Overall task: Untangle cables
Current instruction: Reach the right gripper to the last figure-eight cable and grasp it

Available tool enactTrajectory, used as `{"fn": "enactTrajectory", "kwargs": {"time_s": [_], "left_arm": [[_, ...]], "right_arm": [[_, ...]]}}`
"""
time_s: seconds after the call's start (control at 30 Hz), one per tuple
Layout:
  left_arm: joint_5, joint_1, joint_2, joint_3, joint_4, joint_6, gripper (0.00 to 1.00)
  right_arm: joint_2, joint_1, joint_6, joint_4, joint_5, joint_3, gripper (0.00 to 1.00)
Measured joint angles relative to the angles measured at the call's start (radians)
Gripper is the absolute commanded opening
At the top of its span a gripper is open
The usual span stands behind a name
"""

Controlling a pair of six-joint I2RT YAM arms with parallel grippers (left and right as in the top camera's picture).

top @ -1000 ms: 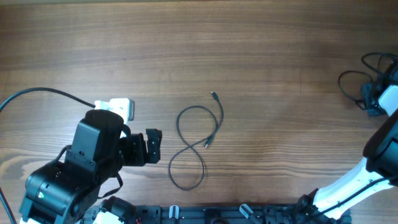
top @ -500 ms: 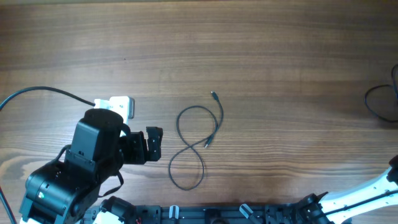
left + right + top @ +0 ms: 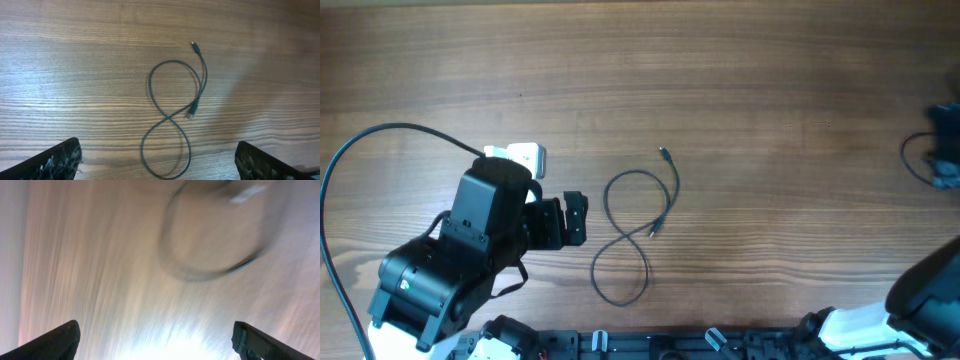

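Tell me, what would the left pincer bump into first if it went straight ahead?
Likely the thin cable, lying in a figure eight right ahead of the open left pincer. How high the pincer hangs is unclear.

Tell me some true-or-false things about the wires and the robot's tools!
1. The middle cable lies in a figure-eight. True.
2. The left tool is squeezing that cable. False: it is open and hangs higher than the cable, not touching it.
3. The table is wooden. True.
4. The right tool is shut tight. False: its fingers stand wide apart with nothing between them.
5. Another thin cable lies near the table's right edge. True.
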Motion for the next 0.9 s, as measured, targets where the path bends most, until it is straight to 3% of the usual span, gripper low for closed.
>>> {"fn": "enactTrajectory", "kwargs": {"time_s": [0.13, 0.27, 0.33, 0.57, 0.6, 0.73, 0.83, 0.9], "left_arm": [[-0.058, 0.000, 0.000, 0.000, -0.009, 0.000, 1.00], [-0.089, 0.000, 0.003, 0.000, -0.102, 0.000, 1.00], [-0.092, 0.000, 0.011, 0.000, -0.186, 0.000, 1.00], [-0.097, 0.000, 0.016, 0.000, -0.215, 0.000, 1.00], [-0.123, 0.000, 0.017, 0.000, -0.207, 0.000, 1.00], [-0.275, 0.016, 0.019, -0.002, -0.090, -0.068, 1.00], [-0.333, 0.111, 0.020, -0.002, -0.040, -0.106, 1.00], [-0.344, 0.243, 0.020, -0.002, 0.005, -0.105, 1.00]], "right_arm": [[0.002, 0.357, -0.304, -0.165, -0.122, -0.006, 1.00], [0.002, 0.672, -0.502, -0.363, -0.155, -0.007, 1.00], [0.002, 0.826, -0.557, -0.455, -0.163, -0.010, 1.00], [0.003, 1.233, -0.668, -0.528, -0.286, -0.010, 1.00], [0.003, 1.342, -0.641, -0.467, -0.293, -0.012, 0.99], [0.010, 1.465, -0.391, -0.156, -0.248, -0.047, 1.00], [0.010, 1.525, -0.193, -0.045, -0.218, -0.104, 1.00], [0.011, 1.537, -0.086, 0.020, -0.202, -0.157, 1.00]]}}
